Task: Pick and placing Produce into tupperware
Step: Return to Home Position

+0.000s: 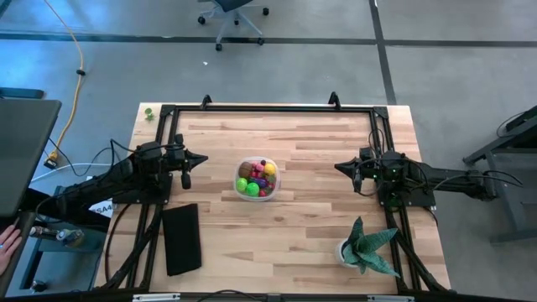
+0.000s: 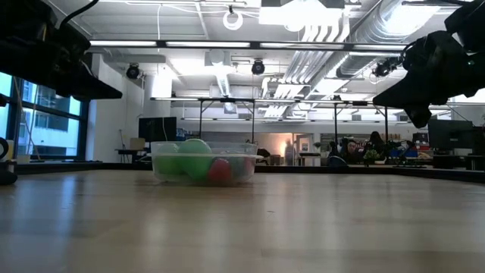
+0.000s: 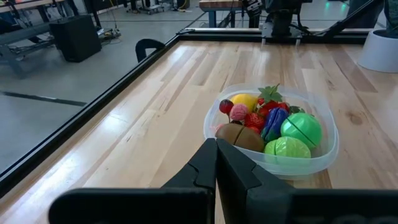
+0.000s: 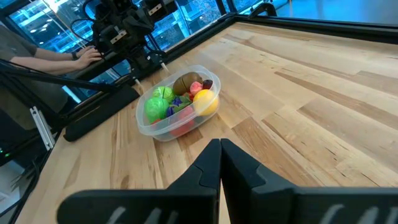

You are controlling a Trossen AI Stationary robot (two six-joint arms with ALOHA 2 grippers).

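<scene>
The clear tupperware tub (image 1: 258,178) stands on its base at the table's middle, and it shows in the low view (image 2: 203,163) too. It is filled with the toy produce (image 3: 273,124): green, yellow, red, purple and brown pieces (image 4: 180,102). My left gripper (image 1: 203,158) hovers left of the tub, shut and empty, its fingers (image 3: 216,163) pointing at it. My right gripper (image 1: 337,167) hovers right of the tub, shut and empty, its fingers (image 4: 220,163) also pointing toward it. One small green piece (image 1: 148,112) lies on the table near its far left corner.
A flat black slab (image 1: 181,238) lies near the table's near left edge. A spiky green potted plant (image 1: 366,247) stands by the near right corner. A black frame (image 1: 273,109) runs around the tabletop. A person's hand (image 1: 7,248) shows at the far left.
</scene>
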